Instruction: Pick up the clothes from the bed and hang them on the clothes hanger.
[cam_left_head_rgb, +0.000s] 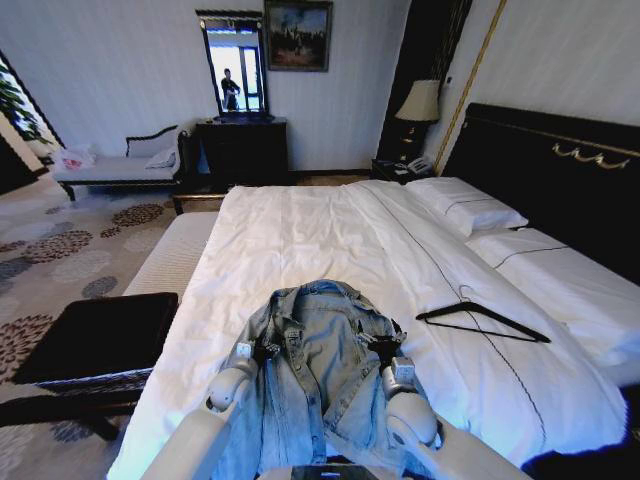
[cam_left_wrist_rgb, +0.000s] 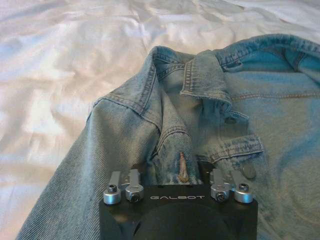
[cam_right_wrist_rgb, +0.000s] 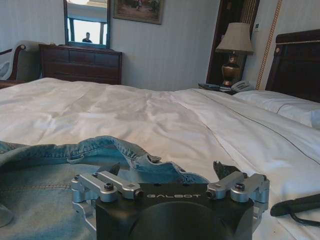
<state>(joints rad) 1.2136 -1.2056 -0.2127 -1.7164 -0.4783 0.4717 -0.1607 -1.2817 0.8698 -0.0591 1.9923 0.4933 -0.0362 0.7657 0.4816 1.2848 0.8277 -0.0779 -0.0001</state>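
The light-blue washed denim jacket lies spread on the near side of the wide bed with the white duvet, collar toward the far side and hem toward the robot — its long axis runs straight away from the robot. Both arms sit over it, one at each shoulder. The left gripper is low on the jacket's left shoulder seam, directly ahead of its jaws in the left wrist view; its jaws stand apart with denim bunched between them, though a firm hold cannot be confirmed. The right gripper hovers at the collar's right edge, jaws wide and empty, the cloth just ahead of them. The thin black triangular coat hanger lies flat on the duvet off to the right, hook toward the pillows, well apart from the jacket — nearer the right arm.
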